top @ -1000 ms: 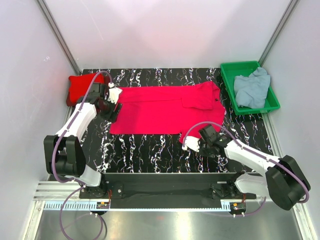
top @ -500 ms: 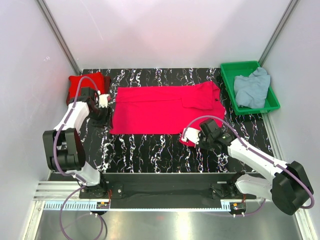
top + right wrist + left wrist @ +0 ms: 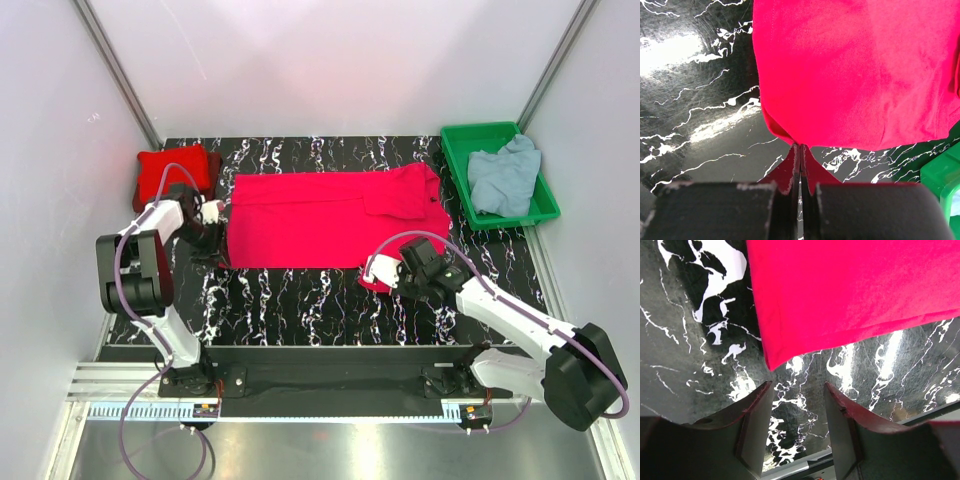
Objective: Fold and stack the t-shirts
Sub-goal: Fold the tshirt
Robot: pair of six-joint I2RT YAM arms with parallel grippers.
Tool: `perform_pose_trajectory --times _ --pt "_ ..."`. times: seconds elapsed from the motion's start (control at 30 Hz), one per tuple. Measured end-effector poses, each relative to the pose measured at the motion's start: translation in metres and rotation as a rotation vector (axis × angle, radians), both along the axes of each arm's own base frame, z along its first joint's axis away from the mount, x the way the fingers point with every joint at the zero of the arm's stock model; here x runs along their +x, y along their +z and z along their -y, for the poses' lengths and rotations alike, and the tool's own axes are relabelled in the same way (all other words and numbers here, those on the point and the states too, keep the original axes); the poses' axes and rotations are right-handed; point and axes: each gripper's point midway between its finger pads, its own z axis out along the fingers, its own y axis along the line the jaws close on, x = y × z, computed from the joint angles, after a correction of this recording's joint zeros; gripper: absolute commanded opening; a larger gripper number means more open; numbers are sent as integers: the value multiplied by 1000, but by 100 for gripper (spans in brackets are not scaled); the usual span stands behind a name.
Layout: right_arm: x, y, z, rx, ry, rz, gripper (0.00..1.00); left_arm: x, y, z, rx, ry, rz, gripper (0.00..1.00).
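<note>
A crimson t-shirt (image 3: 330, 218) lies spread flat in the middle of the black marbled table. My left gripper (image 3: 212, 234) is open and empty just off the shirt's near-left corner. In the left wrist view that corner (image 3: 774, 362) lies just ahead of the open gripper (image 3: 797, 390). My right gripper (image 3: 376, 271) is shut on the shirt's near-right hem. The right wrist view shows the gripper (image 3: 801, 147) pinching the cloth's edge (image 3: 790, 134). A folded red t-shirt (image 3: 172, 172) lies at the back left. A pale grey-blue t-shirt (image 3: 503, 180) sits crumpled in the tray.
A green plastic tray (image 3: 455, 165) stands at the back right and also shows in the right wrist view (image 3: 940, 177). White walls and metal posts close in the table. The arms' base rail runs along the near edge.
My left gripper has moved from the shirt's far-left edge toward me, down to its near-left corner. My right gripper has shifted slightly up and toward the back with the hem.
</note>
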Motion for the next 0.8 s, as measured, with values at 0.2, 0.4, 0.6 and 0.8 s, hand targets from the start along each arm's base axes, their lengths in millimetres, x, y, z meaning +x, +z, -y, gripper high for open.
perform_pose_trajectory --times 0.2,0.4,0.6,0.8 --pt "1 1 1 4 -9 3 0 5 -11 -2 -8 15 -22 45" --pt "2 1 2 4 -15 3 0 8 -20 -4 -11 25 -38 35" --pt "3 1 4 5 -25 3 0 16 -19 -4 -20 31 -31 8" --pt "6 1 8 18 -65 4 0 16 -18 -4 -33 29 -27 0"
